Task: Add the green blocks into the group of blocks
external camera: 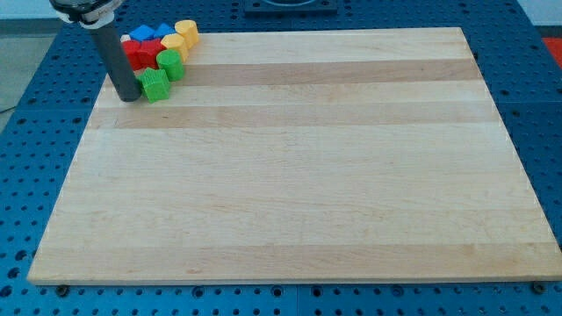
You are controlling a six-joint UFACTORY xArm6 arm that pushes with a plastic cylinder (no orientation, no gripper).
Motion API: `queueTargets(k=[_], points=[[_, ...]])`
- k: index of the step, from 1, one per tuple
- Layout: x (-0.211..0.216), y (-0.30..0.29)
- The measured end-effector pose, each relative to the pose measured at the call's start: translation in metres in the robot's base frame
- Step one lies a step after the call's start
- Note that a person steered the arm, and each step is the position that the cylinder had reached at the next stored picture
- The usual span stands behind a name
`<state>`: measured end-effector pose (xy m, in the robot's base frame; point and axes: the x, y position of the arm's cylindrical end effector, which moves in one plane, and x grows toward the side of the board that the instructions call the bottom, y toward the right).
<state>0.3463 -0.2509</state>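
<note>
My tip point(129, 96) touches green block point(154, 85), orientation unclear.

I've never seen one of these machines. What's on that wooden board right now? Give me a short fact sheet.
board: wooden board on a blue perforated table
cluster: all blocks at the view's top left corner
green blocks: two, one beside my tip, one against the group
others: red blocks, blue blocks, yellow blocks
my tip, just left of the nearer green block
</note>
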Motion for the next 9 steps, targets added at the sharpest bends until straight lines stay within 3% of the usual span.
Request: queueTargets(k=[1, 2, 4, 7, 9], points=[[0.039, 0.006], [0.041, 0.054], [-0.012, 0.032], [-0.004, 0.003], [-0.025, 0.002]])
